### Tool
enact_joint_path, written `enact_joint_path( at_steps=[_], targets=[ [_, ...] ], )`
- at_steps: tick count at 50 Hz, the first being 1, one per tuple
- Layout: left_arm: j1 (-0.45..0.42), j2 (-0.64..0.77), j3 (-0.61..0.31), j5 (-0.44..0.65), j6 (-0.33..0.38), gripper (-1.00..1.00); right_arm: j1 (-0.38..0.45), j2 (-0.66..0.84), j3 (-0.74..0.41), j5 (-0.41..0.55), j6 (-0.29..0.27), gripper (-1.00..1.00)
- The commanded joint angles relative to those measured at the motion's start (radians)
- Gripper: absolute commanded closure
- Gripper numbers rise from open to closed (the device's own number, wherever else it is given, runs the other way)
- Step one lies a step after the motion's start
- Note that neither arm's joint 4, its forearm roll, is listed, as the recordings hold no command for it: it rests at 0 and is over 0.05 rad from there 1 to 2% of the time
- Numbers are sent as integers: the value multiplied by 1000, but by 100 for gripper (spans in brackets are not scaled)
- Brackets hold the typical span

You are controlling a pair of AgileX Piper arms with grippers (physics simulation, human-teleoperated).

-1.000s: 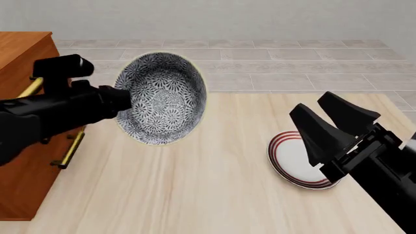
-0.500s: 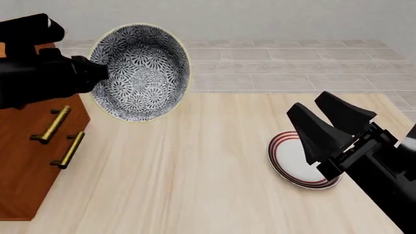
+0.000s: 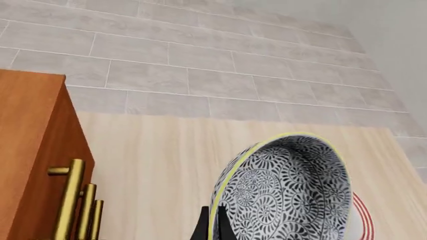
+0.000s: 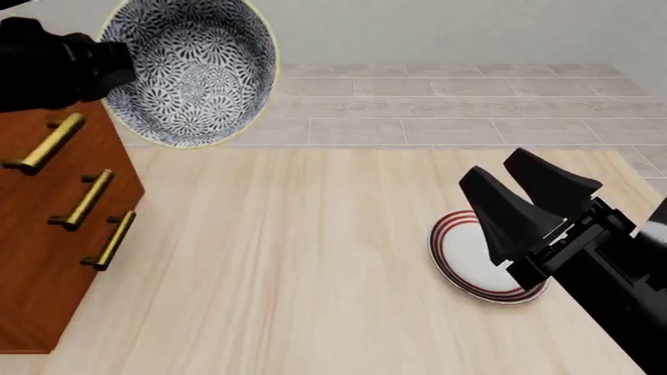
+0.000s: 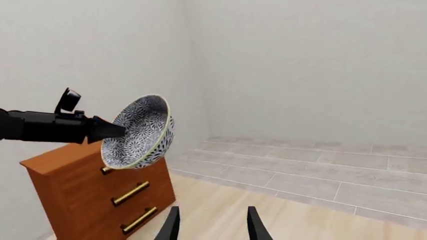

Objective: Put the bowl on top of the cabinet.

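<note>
In the left wrist view our left pincer (image 3: 212, 231) clamps the deep blue-and-white floral ceramic bowl (image 3: 287, 192) by its rim. Front view — the bowl hangs tilted, high beside the reddish-brown wooden cabinet (image 4: 47, 234). Right wrist view — our right pincer (image 5: 210, 225) gapes apart, empty.

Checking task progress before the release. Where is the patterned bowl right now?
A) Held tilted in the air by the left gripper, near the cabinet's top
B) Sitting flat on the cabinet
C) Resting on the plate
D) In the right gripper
A: the left gripper grips the bowl by its rim, tilted on edge, in the air beside the cabinet.
</note>
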Motion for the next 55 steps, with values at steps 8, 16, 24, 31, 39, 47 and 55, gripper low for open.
enact_joint_path(
  at_steps=[8,16,24,31,39,47,55],
  targets=[
    [106,-18,-44,54,-56,100,3,-7,5,6,-5,-100],
    [146,-27,-43,58,-66,100,4,-10,6,9,-4,-100],
    [226,-40,-32,63,-39,100,3,-11,6,10,-5,-100],
    [321,-58,-42,83,-17,100,1,-5,4,6,-4,-100],
    [362,-65,-49,89,-1,100,-1,10,-1,-1,-5,-100],
    [449,-69,-54,85,5,100,-6,22,-4,-8,-3,-100],
    [512,-85,-24,70,2,100,-12,25,-6,-11,-4,-100]
  ],
)
